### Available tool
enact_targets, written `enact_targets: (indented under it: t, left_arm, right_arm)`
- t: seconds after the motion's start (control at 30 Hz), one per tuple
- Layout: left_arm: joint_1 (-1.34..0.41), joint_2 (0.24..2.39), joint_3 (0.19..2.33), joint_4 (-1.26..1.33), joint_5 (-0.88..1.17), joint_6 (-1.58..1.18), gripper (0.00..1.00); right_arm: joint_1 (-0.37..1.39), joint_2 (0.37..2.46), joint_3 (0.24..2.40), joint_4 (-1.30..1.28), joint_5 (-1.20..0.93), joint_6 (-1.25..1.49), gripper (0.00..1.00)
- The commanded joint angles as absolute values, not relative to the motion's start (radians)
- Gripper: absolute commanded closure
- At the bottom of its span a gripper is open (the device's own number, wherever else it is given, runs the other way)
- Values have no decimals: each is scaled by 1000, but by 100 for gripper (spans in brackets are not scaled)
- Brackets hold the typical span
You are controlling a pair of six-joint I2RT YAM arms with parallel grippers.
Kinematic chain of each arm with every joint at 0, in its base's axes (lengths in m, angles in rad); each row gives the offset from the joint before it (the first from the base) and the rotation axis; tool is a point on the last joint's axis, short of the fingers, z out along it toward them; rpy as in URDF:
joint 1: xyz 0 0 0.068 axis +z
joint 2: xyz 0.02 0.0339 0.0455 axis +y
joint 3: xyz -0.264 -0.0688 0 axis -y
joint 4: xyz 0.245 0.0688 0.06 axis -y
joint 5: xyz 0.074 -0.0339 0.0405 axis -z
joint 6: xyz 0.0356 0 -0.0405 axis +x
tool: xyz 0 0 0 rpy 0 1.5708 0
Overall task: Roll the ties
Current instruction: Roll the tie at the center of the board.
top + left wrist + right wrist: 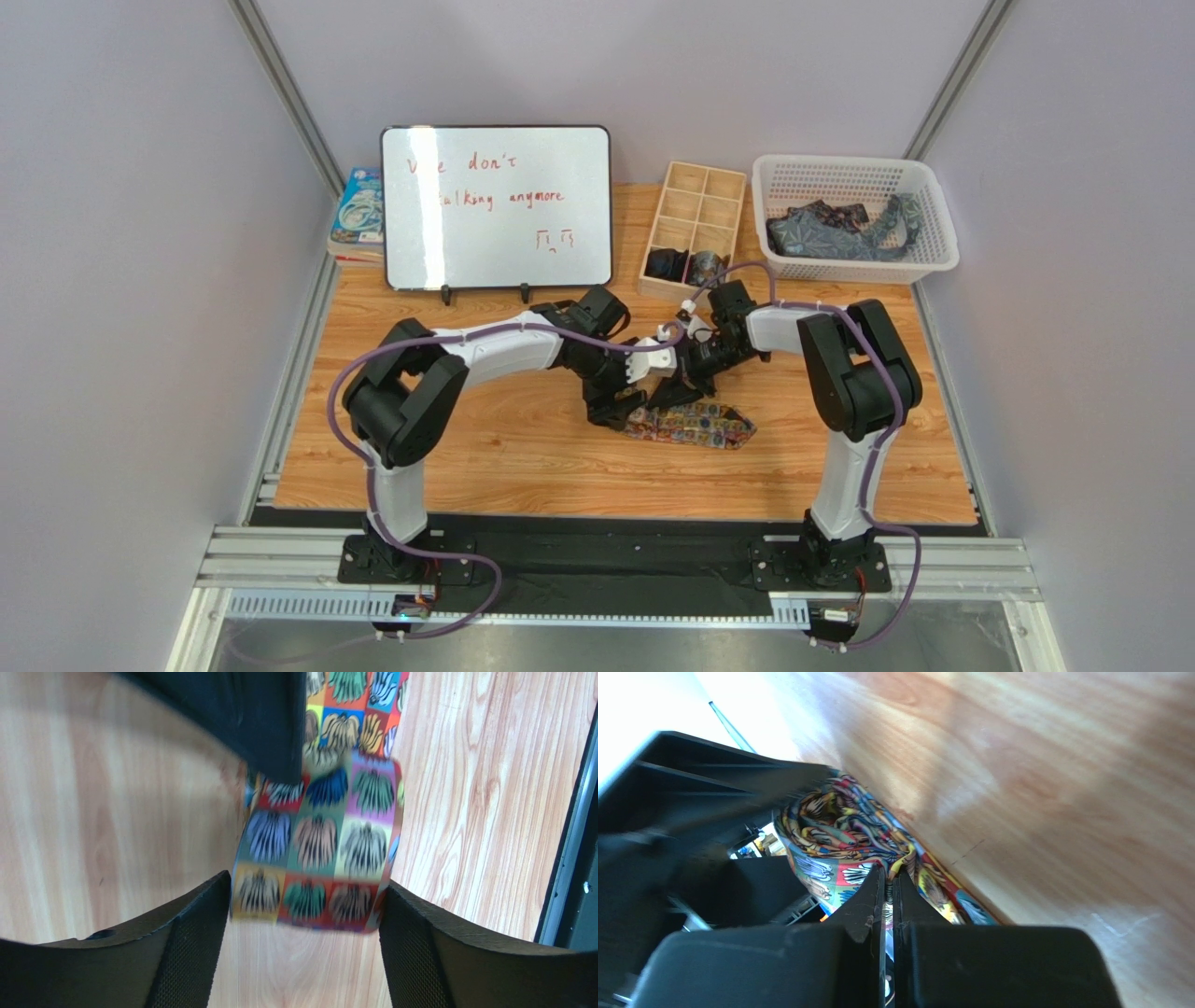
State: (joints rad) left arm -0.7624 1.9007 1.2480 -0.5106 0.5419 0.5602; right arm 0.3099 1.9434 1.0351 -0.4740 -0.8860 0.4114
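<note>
Since the tie point(697, 422) looks soft, light and slippery, I'd expect the coil to spring loose. Right fingers point(868, 910) pinch the rolled part on the desk point(477, 455); left fingers point(196, 931) gape open astride the roll. Grip across the coil layers.

From above, the left arm point(505, 347) and right arm point(786, 329) meet over the colourful tie point(697, 422), covering its far end. In the left wrist view its print is blurred, and a dark shape point(238, 714) hides its upper left. In the right wrist view the right gripper point(887, 878) has its jaws almost together, with cloth between them. Glare washes out part of the whiteboard point(497, 207) writing, the board hides most of a box point(358, 210), and the dark things in the wooden tray point(725, 210) are too small to name.
</note>
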Motion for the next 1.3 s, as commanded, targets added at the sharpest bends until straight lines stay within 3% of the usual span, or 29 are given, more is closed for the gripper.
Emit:
enact_targets:
  t: [0.0, 0.2, 0.27, 0.47, 0.6, 0.63, 0.7, 0.73, 0.83, 0.93, 1.27]
  left_arm:
    - [-744, 1758, 1169, -385, 587, 532, 18]
    - [-746, 1782, 1157, -331, 604, 554, 13]
    - [-746, 1798, 1173, -327, 618, 560, 7]
    - [-767, 1847, 1177, -296, 621, 569, 5]
    - [-782, 1882, 1180, -288, 621, 563, 21]
    - [-785, 1888, 1183, -290, 617, 561, 29]
    - [-788, 1899, 1187, -302, 598, 555, 37]
    - [-788, 1901, 1184, -304, 585, 551, 48]
    - [-788, 1899, 1175, -331, 546, 549, 64]
    - [-787, 1893, 1169, -342, 535, 554, 70]
    - [-787, 1878, 1196, -371, 555, 548, 72]
  right_arm:
    - [310, 1979, 1046, -443, -779, 379, 100]
    - [314, 1987, 1054, -419, -764, 382, 100]
    - [321, 1977, 1057, -414, -756, 377, 100]
    - [327, 1971, 1066, -405, -744, 368, 100]
    - [327, 1971, 1095, -414, -753, 354, 100]
    - [328, 1968, 1106, -443, -753, 348, 98]
    - [319, 1962, 1153, -495, -759, 325, 93]
    - [315, 1956, 1173, -570, -762, 292, 87]
    - [278, 1934, 1222, -711, -773, 230, 79]
    - [236, 1918, 1233, -808, -776, 175, 74]
    - [291, 1907, 1178, -908, -701, 98, 79]
